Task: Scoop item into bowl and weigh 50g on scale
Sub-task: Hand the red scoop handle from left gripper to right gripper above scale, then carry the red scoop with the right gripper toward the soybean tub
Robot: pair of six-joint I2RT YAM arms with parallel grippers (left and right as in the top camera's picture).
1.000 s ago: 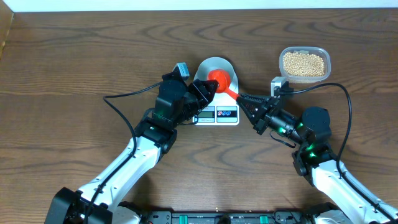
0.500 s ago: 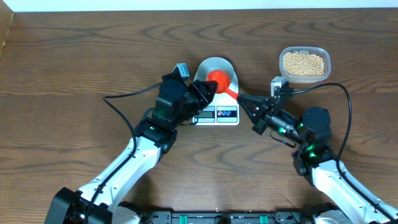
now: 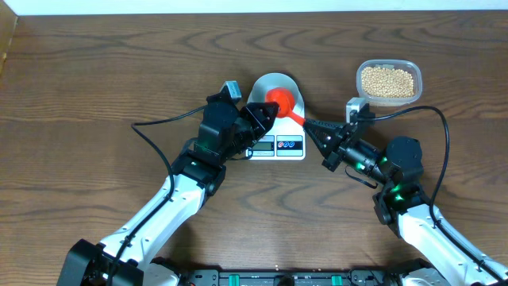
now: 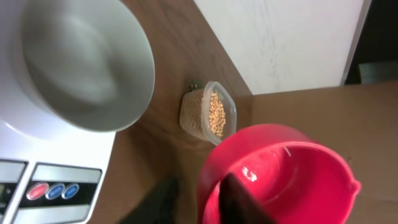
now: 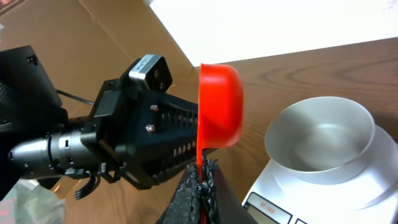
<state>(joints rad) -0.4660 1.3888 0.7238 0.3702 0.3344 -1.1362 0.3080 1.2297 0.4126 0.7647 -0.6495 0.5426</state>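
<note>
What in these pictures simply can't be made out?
1. The scale reading: too small overhead, cut off at the left wrist view's edge, blurred in the right wrist view.
2. Whether the left gripper grips the red scoop: fingers blurred and cut off in the left wrist view, too small overhead.

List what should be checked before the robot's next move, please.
1. Bowl seated on scale: ok.
2. Scoop handle gripped by right fingers: ok.
3. Beans available in tub: ok.
4. Scoop loaded: not ok, it is empty.
5. Left fingers clear of scoop: not ok, they are at its rim.
6. Scale's display zeroed: cannot tell.
</note>
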